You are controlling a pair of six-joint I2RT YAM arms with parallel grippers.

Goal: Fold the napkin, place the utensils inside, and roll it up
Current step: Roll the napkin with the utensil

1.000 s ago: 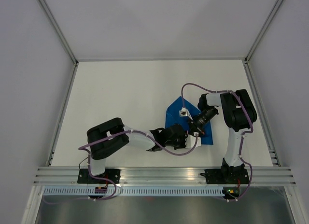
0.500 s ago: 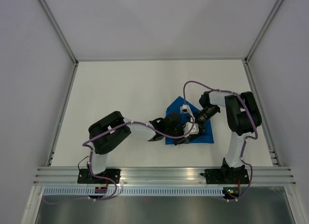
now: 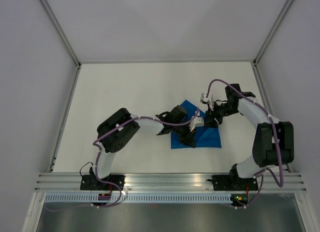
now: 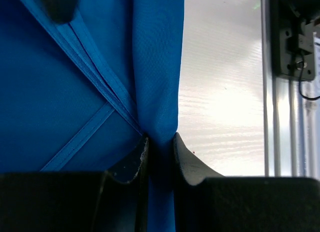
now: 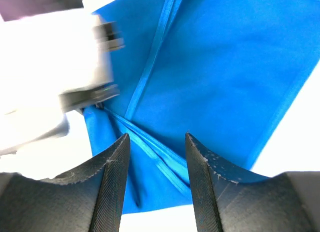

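My left pincer is pinched tight on a raised fold of the napkin, the cloth squeezed thin in its grip. My own black fingers cut off the lower part of the fold. My right pincer hangs spread wide above the cloth, gripping nothing, with hemmed edges crossing below the gap. Beside it a white blur hides one corner of the napkin. From above, the napkin lies folded on the table, right of centre, with both pincers covering its middle.

no readable text, no labels, no numbers
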